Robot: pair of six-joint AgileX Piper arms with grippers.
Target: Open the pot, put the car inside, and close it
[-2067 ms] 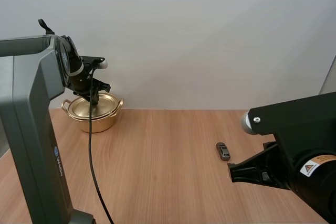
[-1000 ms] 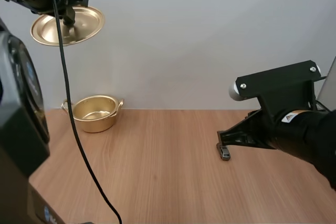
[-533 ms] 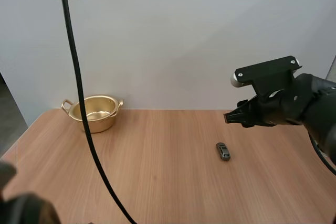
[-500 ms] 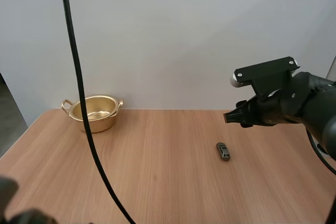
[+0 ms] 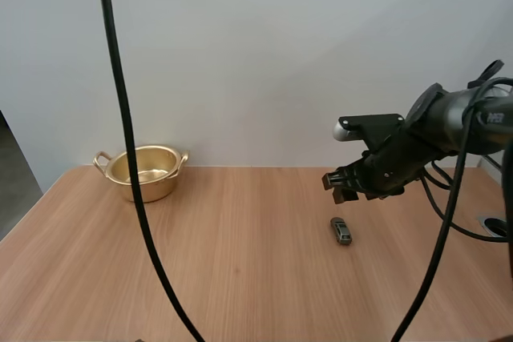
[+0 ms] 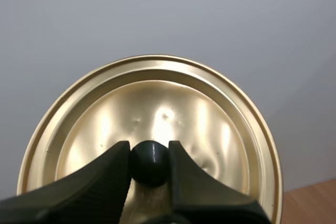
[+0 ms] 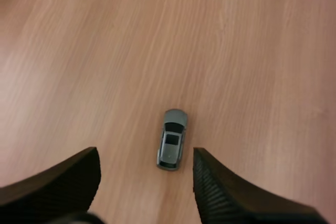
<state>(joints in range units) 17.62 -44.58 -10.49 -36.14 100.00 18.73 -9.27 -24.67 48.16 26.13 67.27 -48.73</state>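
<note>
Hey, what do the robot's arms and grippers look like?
The right arm is rounded and dark grey-black, with small white lettering too small to read and a round white cap on its black wrist bracket. The right gripper has two black wedge-shaped fingers with ribbed inner faces. The left gripper has matte black fingers too.

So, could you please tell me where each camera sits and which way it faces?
High view: behind and above the arm bases, facing forward and down over the table; right gripper near the car, open pot far left.
Left wrist view: on the left arm, facing the lid, left gripper shut on its knob.
Right wrist view: on the right arm, facing down at the car between open fingers.
Shared: the car in high and right wrist views; the lid in high and left wrist views.
</note>
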